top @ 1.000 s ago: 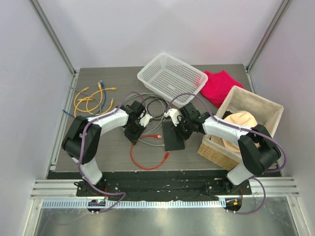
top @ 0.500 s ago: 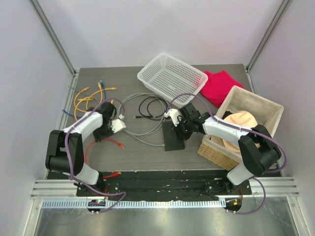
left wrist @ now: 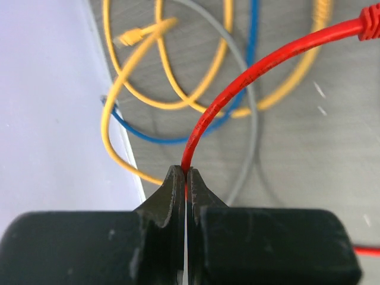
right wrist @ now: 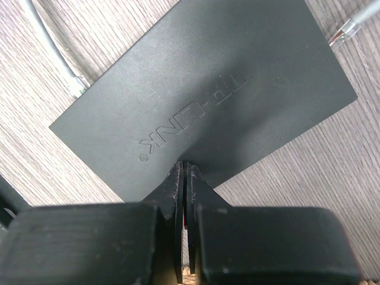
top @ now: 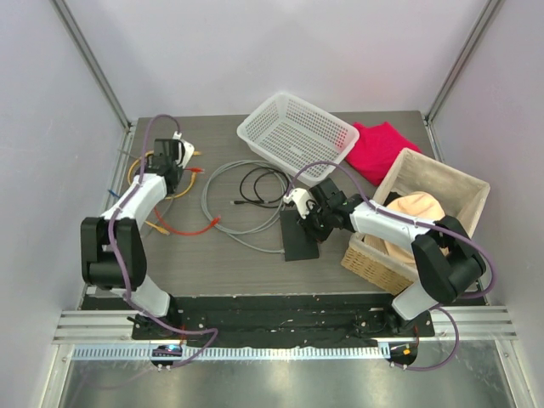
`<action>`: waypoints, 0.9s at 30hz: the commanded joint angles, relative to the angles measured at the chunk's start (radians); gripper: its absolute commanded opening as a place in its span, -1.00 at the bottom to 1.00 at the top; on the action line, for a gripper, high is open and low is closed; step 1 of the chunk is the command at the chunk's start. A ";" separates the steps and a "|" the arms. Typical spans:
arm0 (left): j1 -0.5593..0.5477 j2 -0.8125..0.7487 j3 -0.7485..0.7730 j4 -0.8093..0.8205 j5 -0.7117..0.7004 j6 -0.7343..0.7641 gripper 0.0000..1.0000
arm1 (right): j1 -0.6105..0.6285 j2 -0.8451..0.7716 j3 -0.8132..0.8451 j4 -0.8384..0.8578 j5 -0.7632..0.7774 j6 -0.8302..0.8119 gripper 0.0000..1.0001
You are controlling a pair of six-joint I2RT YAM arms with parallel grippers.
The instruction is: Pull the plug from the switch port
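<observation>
The left gripper (left wrist: 186, 172) is clenched on a thin red cable (left wrist: 249, 74), and its two black fingers meet with the cable pinched between their tips. From the tips the red cable rises in an arc to the right. At the upper right edge of the wrist view it becomes thicker and ribbed, like the boot of a plug (left wrist: 369, 27); the tip of the plug is outside the view. In the top view this gripper is at the far left of the dark grey table (top: 212, 263), over a bundle of yellow cables (top: 140, 178) and a blue cable (left wrist: 178, 139). The rest of the red cable lies in a loose curve on the table beside the left arm.

The flat matte-black rectangular switch (right wrist: 208, 89) lies flat on the table, a little right of the middle, well apart from the left gripper and from the red cable. The right gripper (right wrist: 184, 169) is closed, with only a hairline between its fingers, and its tips are at one long edge of the switch. I cannot tell if they pinch anything. The clear plug of a grey cable (right wrist: 344, 29) lies just beside one corner of the switch. A woven wicker basket (top: 374, 255) stands just beside the switch on the right, and a white plastic mesh basket (top: 297, 132) stands farther back.
</observation>
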 commanded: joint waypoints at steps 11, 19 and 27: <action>-0.020 0.180 0.277 0.044 0.043 -0.148 0.12 | -0.022 -0.049 -0.036 -0.049 0.061 -0.036 -0.98; -0.141 0.074 0.292 -0.175 1.074 -0.337 0.25 | -0.027 -0.032 -0.040 -0.045 0.051 -0.033 -0.98; -0.371 0.142 0.125 -0.212 1.234 -0.257 0.23 | -0.027 -0.038 -0.038 -0.042 0.052 -0.038 -0.98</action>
